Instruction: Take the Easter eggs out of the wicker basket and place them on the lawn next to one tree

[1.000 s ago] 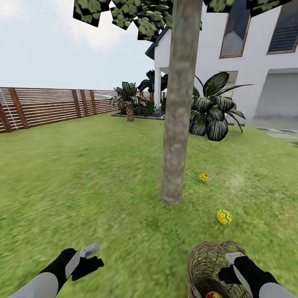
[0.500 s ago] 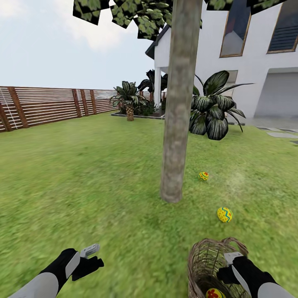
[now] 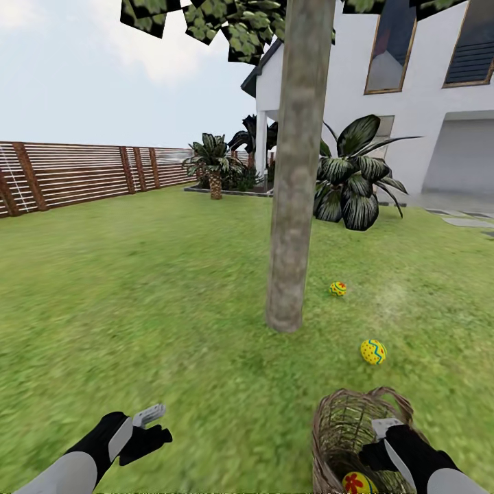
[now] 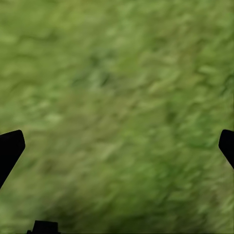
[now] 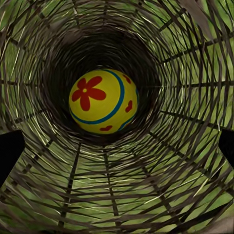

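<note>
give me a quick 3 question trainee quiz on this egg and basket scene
1. How many eggs lie on the lawn near the tree?
2. True or false: the basket is empty.
3. Which gripper is at the basket: A) left B) right?

Key
1. Two: a far egg and a near egg, both right of the trunk in the head view.
2. False: one egg, with a red flower on it, sits deep in the basket, as the right wrist view shows.
3. B. The right gripper is at the basket's rim; the left hangs over bare grass with its fingers wide apart.
</note>
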`<state>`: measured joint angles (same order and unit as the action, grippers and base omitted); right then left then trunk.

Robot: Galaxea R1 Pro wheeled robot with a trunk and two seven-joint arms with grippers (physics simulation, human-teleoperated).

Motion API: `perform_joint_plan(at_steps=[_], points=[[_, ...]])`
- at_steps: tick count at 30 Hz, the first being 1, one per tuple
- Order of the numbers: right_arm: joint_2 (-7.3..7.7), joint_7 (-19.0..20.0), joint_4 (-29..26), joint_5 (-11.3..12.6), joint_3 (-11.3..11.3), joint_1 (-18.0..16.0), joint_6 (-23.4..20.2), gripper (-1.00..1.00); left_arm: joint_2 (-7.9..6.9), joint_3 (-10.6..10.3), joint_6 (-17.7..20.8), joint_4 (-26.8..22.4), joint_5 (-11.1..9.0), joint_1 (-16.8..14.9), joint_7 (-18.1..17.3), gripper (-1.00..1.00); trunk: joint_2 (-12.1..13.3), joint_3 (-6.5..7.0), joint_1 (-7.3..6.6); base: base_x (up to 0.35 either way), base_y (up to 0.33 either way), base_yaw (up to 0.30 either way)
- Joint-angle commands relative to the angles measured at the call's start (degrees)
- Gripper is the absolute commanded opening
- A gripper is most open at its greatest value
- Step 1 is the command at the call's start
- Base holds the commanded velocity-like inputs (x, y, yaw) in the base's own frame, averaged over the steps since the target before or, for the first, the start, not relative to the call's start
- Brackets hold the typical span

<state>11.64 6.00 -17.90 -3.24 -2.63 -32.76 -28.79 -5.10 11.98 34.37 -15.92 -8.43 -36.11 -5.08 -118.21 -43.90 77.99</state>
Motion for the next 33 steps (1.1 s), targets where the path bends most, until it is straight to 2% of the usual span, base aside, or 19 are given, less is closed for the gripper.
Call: perform_joint_plan(at_steps=[1, 33], points=[[0.05, 0.33, -0.1, -0.36, -0.27, -0.02, -0.31, 1.0, 0.0, 0.17, 0.35, -0.08, -0.41, -0.02, 0.01, 1.0, -0.44, -0.24, 0.22, 0.0, 0.0, 0.0], [-0.22, 0.33, -0.08, -0.36, -0.27, -0.01, -0.35, 1.0, -0.05, 0.24, 0.35, -0.16, -0.27, -0.02, 0.07, 1.0, -13.28, -5.99, 7.25, 0.0, 0.0, 0.0]])
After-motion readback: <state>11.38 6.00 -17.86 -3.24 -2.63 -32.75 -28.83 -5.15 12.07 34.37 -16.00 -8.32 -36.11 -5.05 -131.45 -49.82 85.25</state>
